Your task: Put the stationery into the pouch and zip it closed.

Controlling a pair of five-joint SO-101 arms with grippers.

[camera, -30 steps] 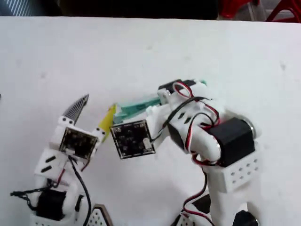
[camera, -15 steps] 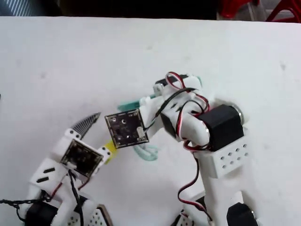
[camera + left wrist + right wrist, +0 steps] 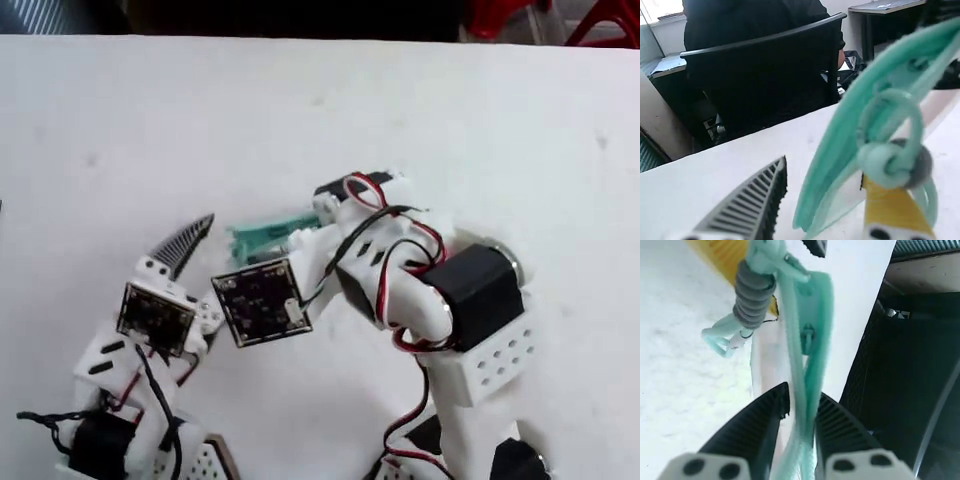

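**Pouch pinched on one side, zip pull loose on the other**

Nearest, the left arm (image 3: 110,350) has its jaws standing wide apart: the ribbed black finger (image 3: 750,205) on one side, the yellow finger (image 3: 895,212) on the other, with the end of the green pouch (image 3: 875,95) between them and nothing clamped. The zip pull (image 3: 885,162), a knotted cord with a grey bead (image 3: 921,162), sits right at the yellow finger's tip.

Just beyond, the right arm (image 3: 470,290) has its jaws closed on the pouch's thin edge, holding it up on edge over the desk (image 3: 450,110). I cannot tell whether it touches the desk, how far the zip is drawn, or whether the stationery is inside.

The likely next step is taking the pull, and it could go wrong in several ways:
- If the left jaws close, they may catch fabric rather than cord.
- The loop may slide off the yellow finger.
- A hard tug along the zip could drag the pouch out of the right jaws' narrow hold or twist it.

Behind the desk stands a black chair (image 3: 765,65).
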